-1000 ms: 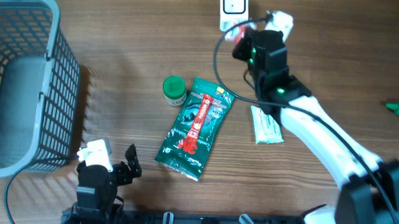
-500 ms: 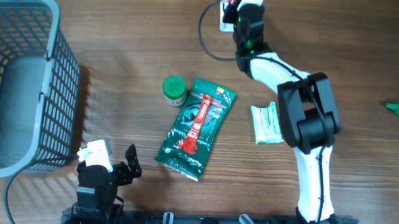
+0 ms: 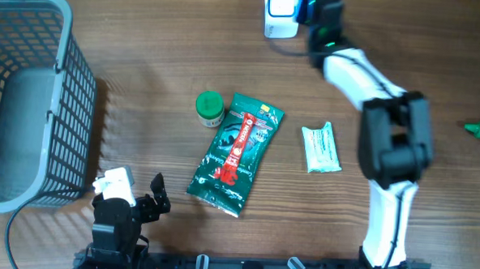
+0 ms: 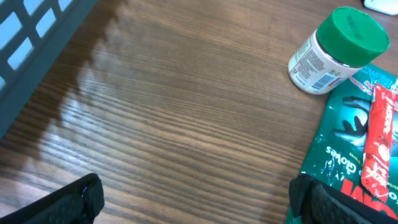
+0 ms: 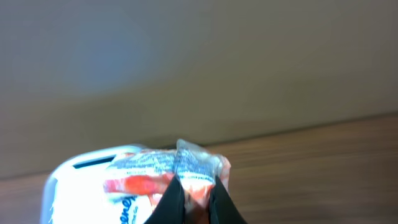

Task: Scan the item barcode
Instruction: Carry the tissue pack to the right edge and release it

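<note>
Between the pinched tips of the right end effector (image 5: 194, 188) sits a small crinkled packet (image 5: 177, 167) with red and white print, gripped low down and held just in front of the white scanner (image 3: 279, 11), which lies beyond the tips and a little to their left. The step in hand looks like carrying the packet away from the scanner, to the right. To scan it well, the packet should probably be turned slowly until its printed face lies flat towards the scanner, near it but not pressing, since a creased wrapper may not read. Whether the code faces the scanner now I cannot tell. Nothing visible stands between the two. Well behind this end effector, back towards the robot, a green pouch (image 3: 235, 153), a green-capped bottle (image 3: 209, 107) just beside it and a small pale sachet (image 3: 320, 148) lie on the surface (image 3: 146, 49). The left end effector (image 4: 198, 199) is spread wide and empty, with the bottle ahead to its right and a basket (image 3: 66, 30) to its left.
</note>
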Robot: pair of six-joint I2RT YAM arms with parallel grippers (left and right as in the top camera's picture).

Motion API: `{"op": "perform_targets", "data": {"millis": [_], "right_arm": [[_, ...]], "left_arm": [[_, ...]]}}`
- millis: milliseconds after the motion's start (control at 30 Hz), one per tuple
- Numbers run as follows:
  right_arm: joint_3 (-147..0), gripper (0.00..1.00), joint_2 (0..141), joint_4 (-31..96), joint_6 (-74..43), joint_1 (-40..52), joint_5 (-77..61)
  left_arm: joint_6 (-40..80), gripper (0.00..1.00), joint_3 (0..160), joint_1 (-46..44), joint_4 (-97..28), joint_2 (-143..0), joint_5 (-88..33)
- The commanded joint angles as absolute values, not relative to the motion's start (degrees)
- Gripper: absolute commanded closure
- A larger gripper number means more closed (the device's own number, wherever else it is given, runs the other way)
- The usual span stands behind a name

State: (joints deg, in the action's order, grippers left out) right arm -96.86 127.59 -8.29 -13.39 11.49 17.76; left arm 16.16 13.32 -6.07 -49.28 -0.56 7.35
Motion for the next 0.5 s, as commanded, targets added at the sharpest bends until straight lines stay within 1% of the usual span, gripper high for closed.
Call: {"op": "perform_targets", "data": {"millis": [0,67,133,300,433,467], "right_arm": [[-97.8,0.96,119.8,1.7,-16.0,0.2,25.7],[-97.7,0.96,120.1,7.7,-19.1,-5.3,25.7],[-97.0,0.96,121.8,15.1,-24.9,-15.0,25.3],[-96.9,0.96,127.5,20.4,-23.9,-28.0,17.6],[-97.0,0.95,129.8,23.2,-24.0,-33.5,12.6],[-97.0,0.90,129.4,23.3,-23.9,-33.9,11.9]], "left_arm": [[15.4,0.00,13.2,-6.4,-49.1,-0.4,7.1],[15.4,0.00,13.2,-6.4,-49.1,-0.4,7.1],[15.4,0.00,13.2,-6.4,-49.1,-0.4,7.1],[15.4,0.00,13.2,-6.4,-49.1,-0.4,7.1],[15.4,0.00,13.2,-6.4,-49.1,-0.4,7.1],[15.4,0.00,13.2,-6.4,-49.1,-0.4,7.1]]}}
